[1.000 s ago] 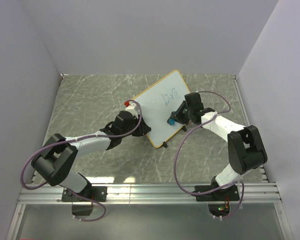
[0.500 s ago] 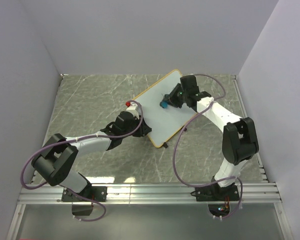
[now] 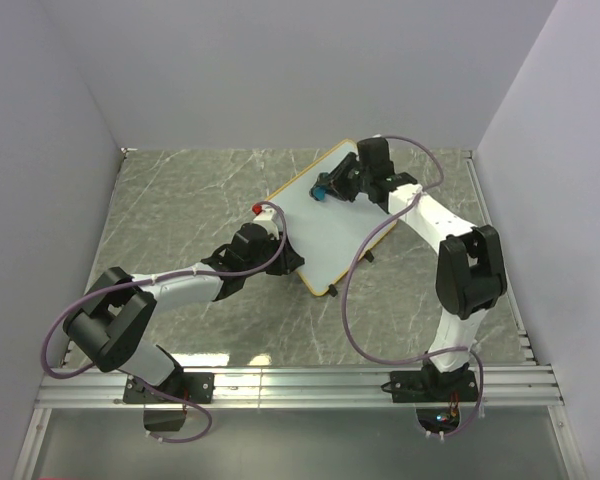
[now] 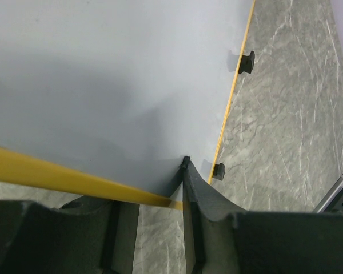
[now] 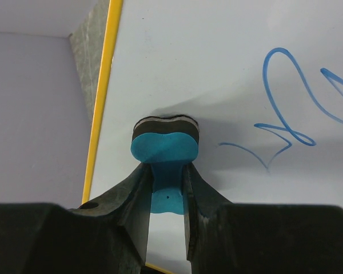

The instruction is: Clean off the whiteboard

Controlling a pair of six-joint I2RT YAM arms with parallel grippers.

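The whiteboard point(image 3: 315, 235), white with a yellow-orange frame, lies tilted in the middle of the marble table. My left gripper point(image 3: 278, 250) is shut on its near-left edge. In the left wrist view the yellow frame point(image 4: 57, 171) passes between my fingers point(image 4: 188, 182). My right gripper point(image 3: 330, 186) is over the board's far corner, shut on a small blue eraser point(image 5: 164, 145) whose dark pad presses on the board point(image 5: 217, 57). Blue scribbled writing point(image 5: 291, 108) lies just right of the eraser. In the top view the right arm hides the writing.
Two black feet point(image 4: 247, 61) stick out from the board's long edge. A small red object point(image 3: 258, 207) sits by the board's left corner. Grey walls close in the table point(image 3: 180, 200) on three sides. The right arm's purple cable point(image 3: 355, 290) loops over the board's near-right edge.
My right gripper has carried the eraser from near the board's middle toward the far corner. The left gripper and the board have stayed put.
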